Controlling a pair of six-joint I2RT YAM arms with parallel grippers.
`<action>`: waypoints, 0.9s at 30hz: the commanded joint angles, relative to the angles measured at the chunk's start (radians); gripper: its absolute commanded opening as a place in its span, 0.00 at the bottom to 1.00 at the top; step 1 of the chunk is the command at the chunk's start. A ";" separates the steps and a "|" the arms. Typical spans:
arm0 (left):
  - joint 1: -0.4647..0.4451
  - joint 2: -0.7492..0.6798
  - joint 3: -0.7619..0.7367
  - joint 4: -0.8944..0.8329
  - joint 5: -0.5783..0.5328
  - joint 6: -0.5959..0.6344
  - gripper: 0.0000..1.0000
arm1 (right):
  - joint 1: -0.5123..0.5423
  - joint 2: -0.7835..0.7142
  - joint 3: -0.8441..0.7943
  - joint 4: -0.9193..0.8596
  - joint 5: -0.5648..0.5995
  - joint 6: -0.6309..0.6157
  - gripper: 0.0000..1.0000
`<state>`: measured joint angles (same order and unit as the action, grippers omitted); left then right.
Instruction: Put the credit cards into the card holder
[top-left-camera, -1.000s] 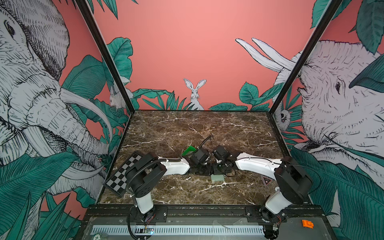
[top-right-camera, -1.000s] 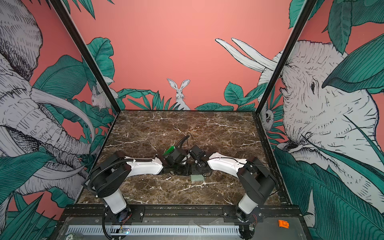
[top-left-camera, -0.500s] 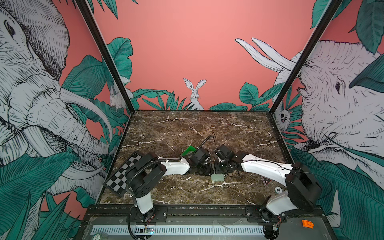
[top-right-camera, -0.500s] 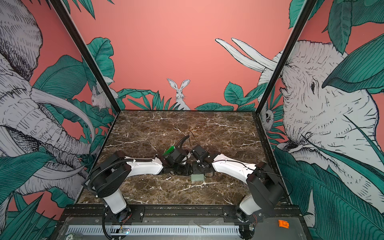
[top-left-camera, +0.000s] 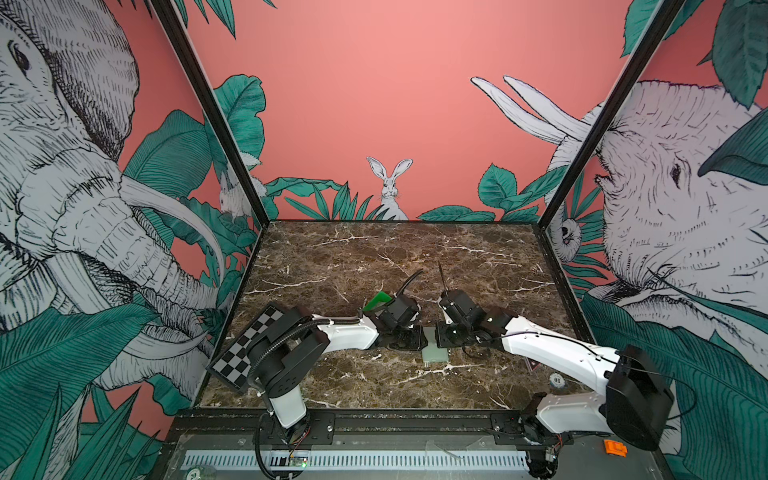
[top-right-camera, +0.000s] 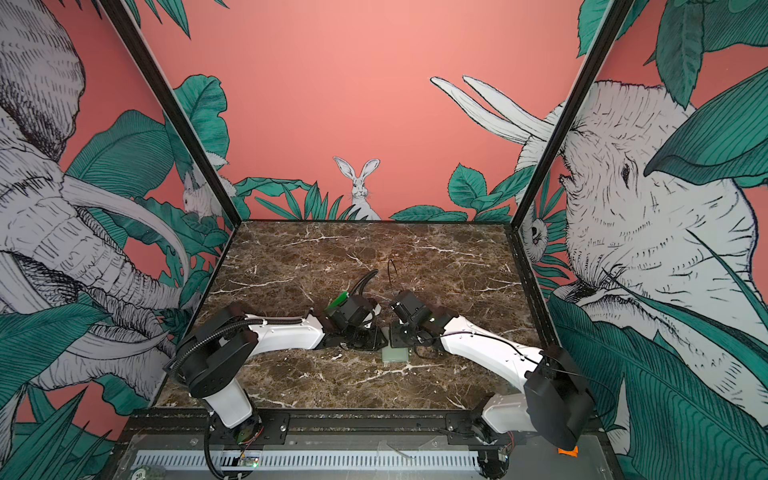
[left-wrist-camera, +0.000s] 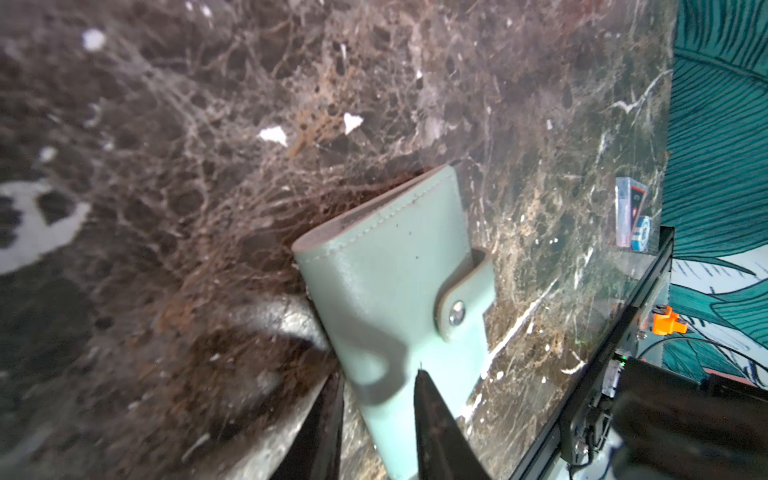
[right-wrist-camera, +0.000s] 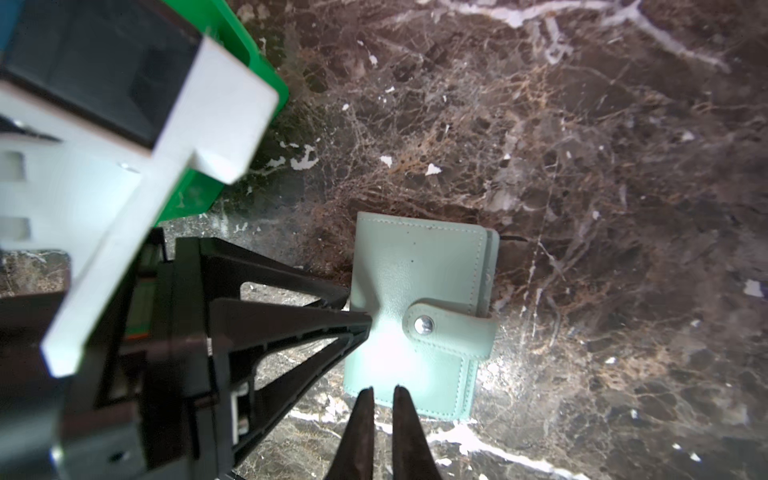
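Two grippers meet over the closed, snapped card holder (right-wrist-camera: 415, 291), lying flat on the marble table (right-wrist-camera: 582, 145) near the green tray (right-wrist-camera: 249, 70). Jaws of the left gripper (left-wrist-camera: 376, 376) stand partly spread, one finger beside the holder's edge and one over its cover. Those of the right gripper (right-wrist-camera: 383, 392) are nearly pressed together and empty, with their tips raised above the holder.

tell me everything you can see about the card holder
The card holder is a pale sage-green booklet, leather-like with stitched edges. It is closed, its strap snapped down by a metal stud, and lies on the marble table between the two arms. The left gripper meets its spine edge, one finger over the cover; whether it pinches is unclear. The right gripper points at a short edge. Its inside is hidden.
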<state>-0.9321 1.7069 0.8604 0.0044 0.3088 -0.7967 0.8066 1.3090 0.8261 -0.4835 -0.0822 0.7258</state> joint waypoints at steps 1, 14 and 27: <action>0.003 -0.063 -0.015 -0.024 -0.017 0.002 0.31 | 0.006 -0.042 -0.025 0.019 0.027 0.002 0.12; 0.007 -0.264 -0.038 -0.173 -0.092 0.058 0.34 | 0.007 -0.211 -0.135 0.082 0.070 -0.055 0.20; 0.146 -0.464 -0.077 -0.334 -0.154 0.122 0.70 | 0.006 -0.362 -0.202 0.068 0.067 -0.089 0.64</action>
<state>-0.8200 1.2991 0.7990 -0.2550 0.1871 -0.7059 0.8074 0.9825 0.6338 -0.4225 -0.0368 0.6559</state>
